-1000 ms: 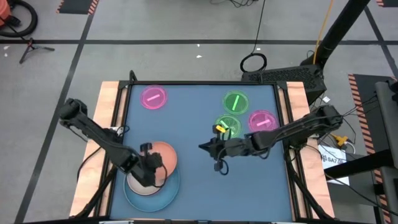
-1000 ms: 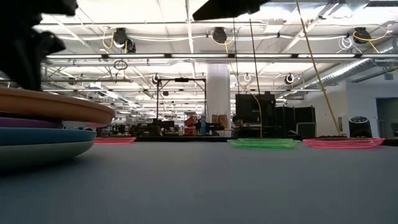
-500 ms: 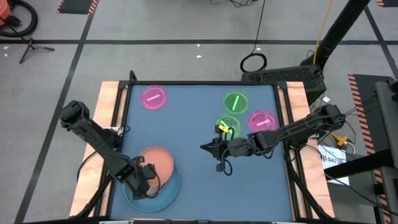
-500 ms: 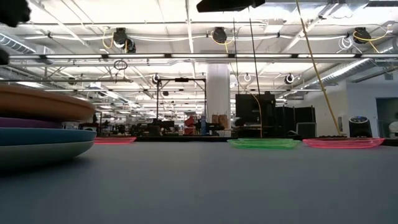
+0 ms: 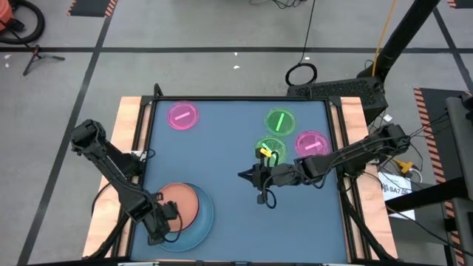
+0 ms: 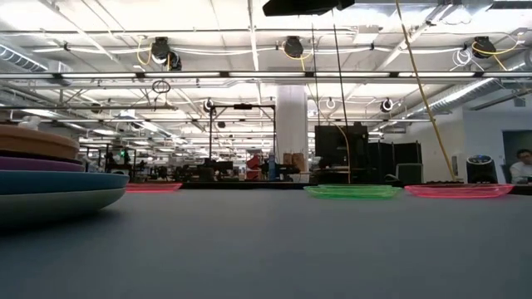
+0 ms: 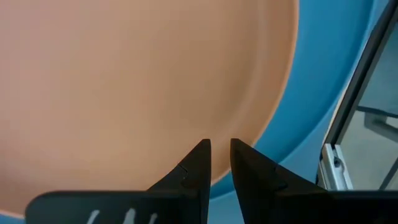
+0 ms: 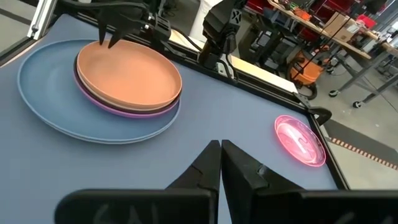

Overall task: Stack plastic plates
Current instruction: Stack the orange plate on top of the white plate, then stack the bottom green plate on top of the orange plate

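Note:
A stack sits at the table's near-left: the orange plate [image 5: 182, 203] [image 8: 127, 74] lies level on a pale plate in a purple one [image 8: 134, 112] [image 6: 37, 164], which rests on the large light-blue plate [image 5: 194, 230] [image 8: 43, 93]. My left gripper [image 5: 164, 219] [image 7: 219, 146] [image 8: 112, 42] points down at the orange plate's near-left rim with its fingers almost together. My right gripper [image 5: 244, 176] [image 8: 221, 146] is shut and hangs over the table's middle, touching nothing. My left gripper comes from above, pointing down, with its nearly shut fingertips [image 7: 202, 155] at the orange plate's near-left rim [image 7: 249, 149]. I cannot tell whether they touch the plate. The plate lies flat on the stack.
Small plates lie flat on the far half of the table: a pink one [image 5: 182, 116] [image 8: 300, 140] far left, two green ones [image 5: 279, 120] [image 5: 272, 150] and another pink one [image 5: 312, 142] far right. The table's wooden edge [image 5: 133, 148] runs close beside the stack.
My left gripper has moved toward the table's near-left corner. The orange plate, which was tilted and overhanging the stack toward the right, has slid with it toward the near-left and settled level on the pale plate.

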